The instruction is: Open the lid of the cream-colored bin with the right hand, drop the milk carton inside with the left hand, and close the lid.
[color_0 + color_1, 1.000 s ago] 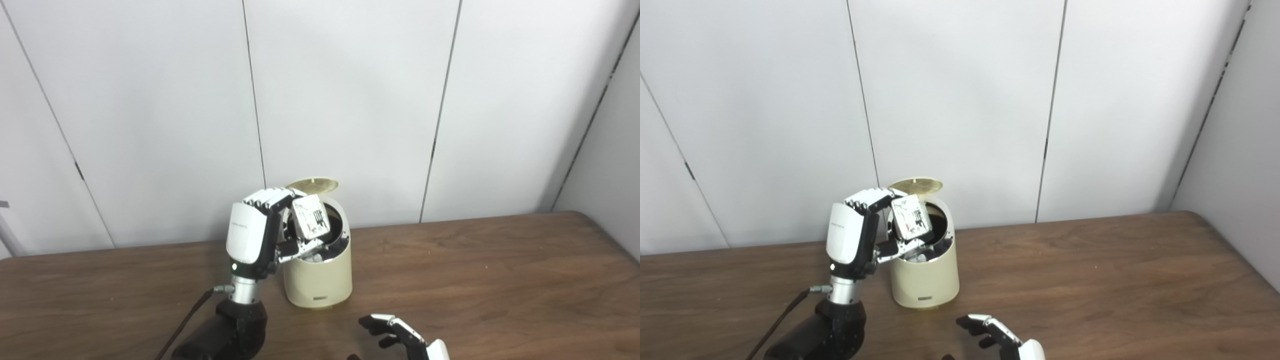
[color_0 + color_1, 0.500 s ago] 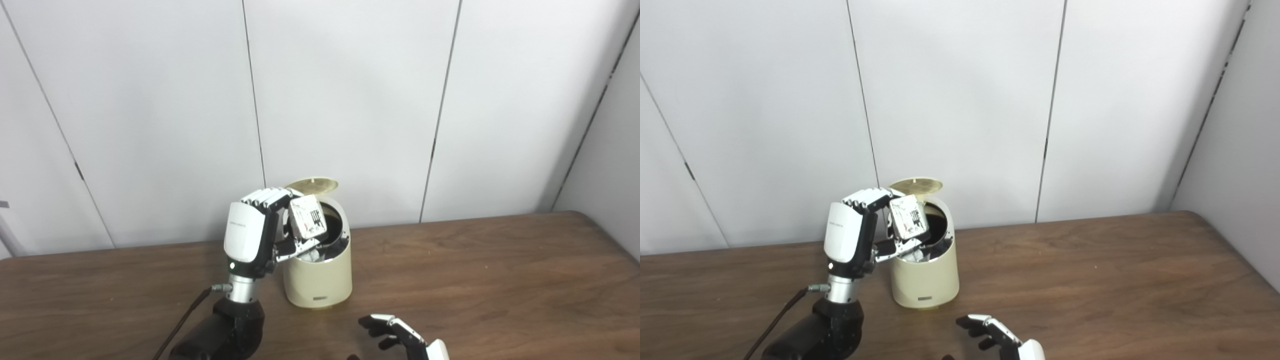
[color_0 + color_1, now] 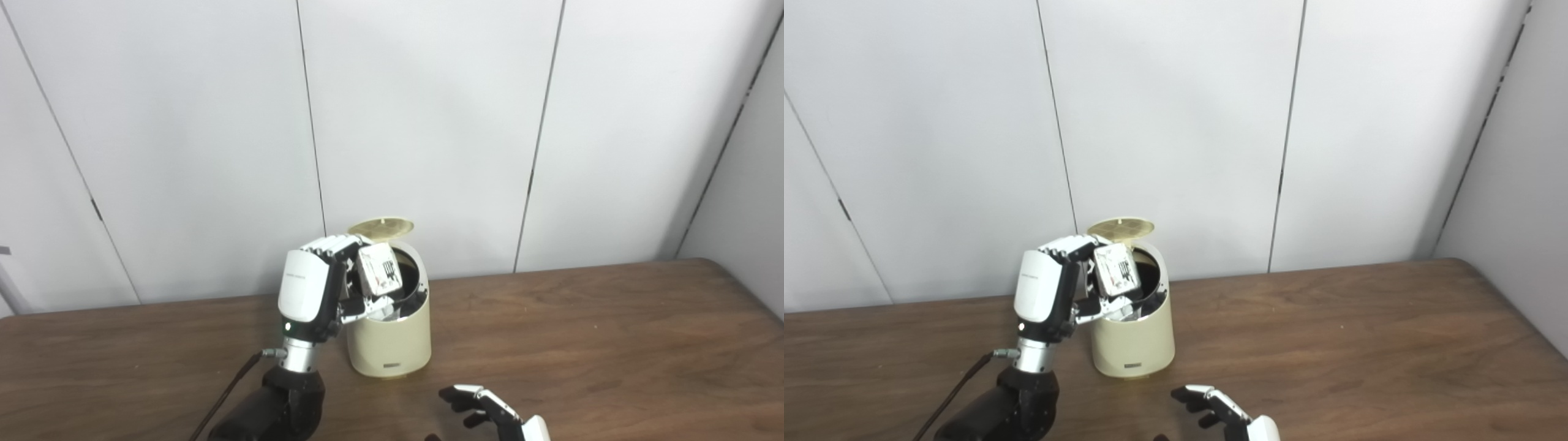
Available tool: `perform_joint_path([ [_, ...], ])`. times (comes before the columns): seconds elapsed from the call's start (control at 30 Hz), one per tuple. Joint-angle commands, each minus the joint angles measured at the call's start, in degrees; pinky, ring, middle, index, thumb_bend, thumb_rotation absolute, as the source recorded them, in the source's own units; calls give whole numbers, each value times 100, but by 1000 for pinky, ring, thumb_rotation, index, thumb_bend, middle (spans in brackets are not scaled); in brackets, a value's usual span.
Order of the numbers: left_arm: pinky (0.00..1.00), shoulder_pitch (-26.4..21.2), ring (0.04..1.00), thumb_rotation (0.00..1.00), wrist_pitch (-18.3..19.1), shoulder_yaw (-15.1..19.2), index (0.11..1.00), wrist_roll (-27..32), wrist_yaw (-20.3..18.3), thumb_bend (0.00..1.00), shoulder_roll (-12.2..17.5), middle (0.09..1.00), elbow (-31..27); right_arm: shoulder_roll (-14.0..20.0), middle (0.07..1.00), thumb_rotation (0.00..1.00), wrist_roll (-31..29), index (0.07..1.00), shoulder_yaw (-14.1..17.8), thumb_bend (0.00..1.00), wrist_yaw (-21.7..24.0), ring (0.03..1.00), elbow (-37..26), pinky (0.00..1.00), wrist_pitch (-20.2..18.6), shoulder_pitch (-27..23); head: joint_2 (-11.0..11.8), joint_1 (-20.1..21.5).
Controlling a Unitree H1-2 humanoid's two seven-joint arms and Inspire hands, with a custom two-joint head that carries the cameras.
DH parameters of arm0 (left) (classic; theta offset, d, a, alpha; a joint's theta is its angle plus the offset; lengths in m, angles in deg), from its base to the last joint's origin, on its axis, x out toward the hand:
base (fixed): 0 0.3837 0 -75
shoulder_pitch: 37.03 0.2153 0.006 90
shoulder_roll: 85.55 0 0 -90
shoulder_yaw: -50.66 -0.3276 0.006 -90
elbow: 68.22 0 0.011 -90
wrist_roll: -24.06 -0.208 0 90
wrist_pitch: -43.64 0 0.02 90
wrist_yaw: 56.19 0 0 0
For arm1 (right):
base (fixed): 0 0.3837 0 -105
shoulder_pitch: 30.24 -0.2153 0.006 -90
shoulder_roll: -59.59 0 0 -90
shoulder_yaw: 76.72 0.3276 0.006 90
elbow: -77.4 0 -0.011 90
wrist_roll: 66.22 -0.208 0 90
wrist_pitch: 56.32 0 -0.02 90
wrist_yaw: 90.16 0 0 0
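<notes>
Lid (image 3: 381, 226) is already flipped up on the cream-colored bin (image 3: 389, 343). The milk carton (image 3: 379, 276) is gripped by the left hand (image 3: 306, 300) right over the opening, not dropped yet. The right hand (image 3: 490, 411) is parked low with fingers loosely apart, holding nothing; lid closing is left.

One bin (image 3: 389, 343), one milk carton (image 3: 380, 272)

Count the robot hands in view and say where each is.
2. The left hand holds the milk carton over the open cream-colored bin; the right hand rests open near the table's front edge.
</notes>
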State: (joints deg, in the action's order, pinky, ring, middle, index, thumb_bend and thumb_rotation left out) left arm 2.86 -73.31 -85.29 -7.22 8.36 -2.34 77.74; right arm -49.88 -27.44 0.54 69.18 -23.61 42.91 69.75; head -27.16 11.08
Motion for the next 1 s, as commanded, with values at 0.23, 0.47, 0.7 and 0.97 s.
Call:
perform_joint_path([
  [0.23, 492, -33, 595, 576, 3, 435, 700, 48, -639, 1000, 92, 642, -264, -217, 661, 208, -23, 642, -216, 278, -19, 637, 24, 526, 141, 70, 9, -6],
  [0.47, 507, -67, 596, 542, 3, 495, 704, -185, -512, 1000, 91, 646, -183, -203, 659, 222, -51, 639, -223, 286, -36, 632, 40, 522, 195, 72, 12, -13],
  [0.7, 503, -48, 588, 515, 3, 552, 691, -190, -538, 1000, 87, 637, -206, -225, 660, 211, -11, 641, -229, 287, -33, 629, 15, 516, 152, 81, -4, -18],
  [0.97, 467, 136, 537, 557, 3, 534, 624, 81, -588, 978, 196, 578, -614, -210, 649, 187, 28, 630, -202, 285, -176, 594, 91, 474, 290, 53, -15, -45],
])
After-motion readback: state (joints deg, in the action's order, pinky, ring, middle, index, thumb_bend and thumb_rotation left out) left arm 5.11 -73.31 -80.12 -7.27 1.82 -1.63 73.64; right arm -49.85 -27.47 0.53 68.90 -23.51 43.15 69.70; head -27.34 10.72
